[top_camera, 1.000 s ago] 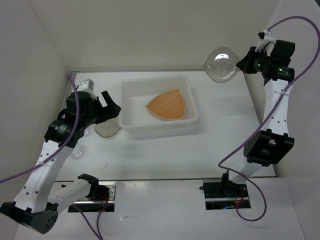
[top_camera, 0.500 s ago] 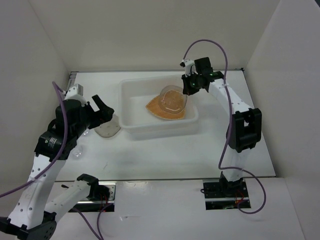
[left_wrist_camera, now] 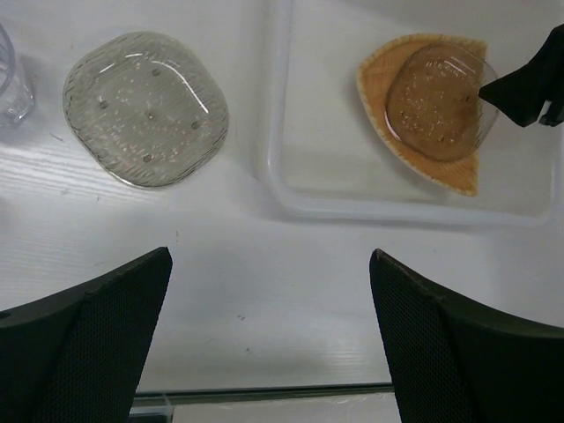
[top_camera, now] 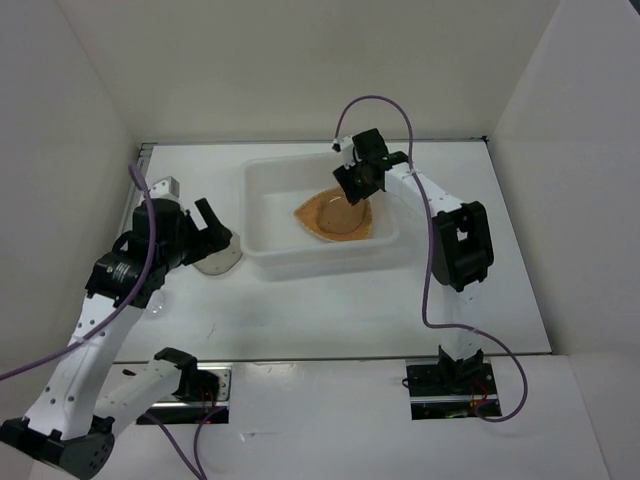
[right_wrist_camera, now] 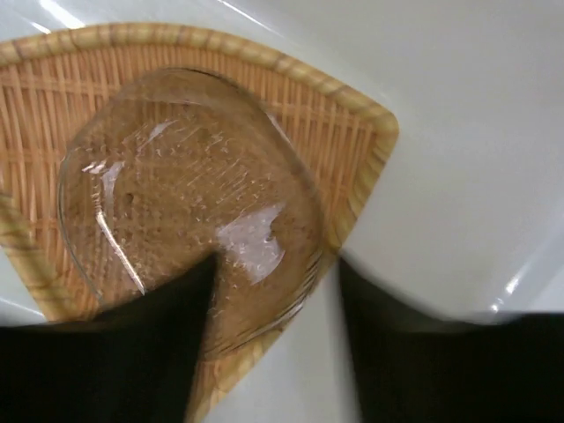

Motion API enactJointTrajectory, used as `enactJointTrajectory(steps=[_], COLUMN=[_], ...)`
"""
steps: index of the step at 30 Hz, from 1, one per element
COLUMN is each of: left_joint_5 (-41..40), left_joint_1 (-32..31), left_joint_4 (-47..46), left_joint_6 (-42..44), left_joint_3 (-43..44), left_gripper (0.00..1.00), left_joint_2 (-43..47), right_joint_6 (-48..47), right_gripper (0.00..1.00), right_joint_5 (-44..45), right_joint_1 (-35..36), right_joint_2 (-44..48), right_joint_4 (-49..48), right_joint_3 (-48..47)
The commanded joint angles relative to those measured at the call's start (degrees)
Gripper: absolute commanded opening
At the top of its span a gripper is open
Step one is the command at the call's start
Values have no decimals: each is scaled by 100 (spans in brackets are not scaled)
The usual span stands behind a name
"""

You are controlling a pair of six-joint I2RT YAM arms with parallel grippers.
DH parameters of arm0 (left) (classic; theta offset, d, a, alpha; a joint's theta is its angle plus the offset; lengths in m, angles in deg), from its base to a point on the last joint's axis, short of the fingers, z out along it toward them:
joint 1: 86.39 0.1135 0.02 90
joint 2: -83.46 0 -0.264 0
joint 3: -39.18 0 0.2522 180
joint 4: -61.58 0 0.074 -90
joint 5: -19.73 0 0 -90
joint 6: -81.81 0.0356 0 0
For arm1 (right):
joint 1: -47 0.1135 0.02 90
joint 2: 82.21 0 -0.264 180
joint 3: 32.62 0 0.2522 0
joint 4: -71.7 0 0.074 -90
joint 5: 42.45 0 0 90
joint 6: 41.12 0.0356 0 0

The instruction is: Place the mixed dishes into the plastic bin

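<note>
The plastic bin [top_camera: 262, 250] stands mid-table and holds the orange-tan ribbed plate [top_camera: 312, 212]. A translucent grey-brown plate [top_camera: 338, 216] lies on top of that plate. My right gripper [top_camera: 352, 192] hangs inside the bin over its far edge. In the right wrist view the fingers [right_wrist_camera: 150, 352] stand apart around the translucent plate's [right_wrist_camera: 176, 176] rim, so the right gripper [right_wrist_camera: 273, 273] is open. A second translucent plate [left_wrist_camera: 145, 107] lies on the table left of the bin. My left gripper [left_wrist_camera: 270, 264] hovers wide open near it, holding nothing. A clear cup [left_wrist_camera: 7, 79] stands further left.
White walls close in the table on the left, back and right. The bin's left end lies just beyond my left fingers [left_wrist_camera: 458, 344]. The right arm's links reach over the bin's right end [top_camera: 392, 215].
The right arm swung in from the back right with the translucent plate, lowered it onto the orange plate in the bin, and its jaws opened. The left arm shifted only slightly.
</note>
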Motion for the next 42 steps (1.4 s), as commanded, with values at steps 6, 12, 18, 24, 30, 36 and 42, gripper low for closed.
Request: enactJointTrajectory(steps=[6, 12, 18, 24, 30, 36, 42], left_joint_5=[-101, -1067, -307, 48, -171, -5, 294], left_joint_1=[25, 78, 683, 1167, 1475, 1581, 1642], left_joint_4=[64, -217, -560, -912, -912, -1290, -1536], left_joint_6=[114, -71, -71, -492, -485, -562, -897], left_joint_3=[-302, -522, -523, -646, -541, -680, -945], left_gripper=[99, 99, 99, 99, 99, 99, 99], left_joint_2=[-572, -896, -1994, -2875, -3357, -4007, -4272], right_joint_6=[-38, -610, -222, 120, 41, 94, 94], right_gripper=[99, 99, 99, 99, 99, 99, 99], right_joint_5=[440, 570, 747, 614, 991, 870, 870], right_joint_1=[59, 138, -477, -1128, -1189, -1251, -1251], right_joint_2=[807, 2706, 4058, 6264, 6795, 6847, 6847], right_joint_4=[-311, -531, 85, -389, -566, -618, -671], right_joint_3=[-213, 1184, 2704, 4462, 4947, 5062, 5062])
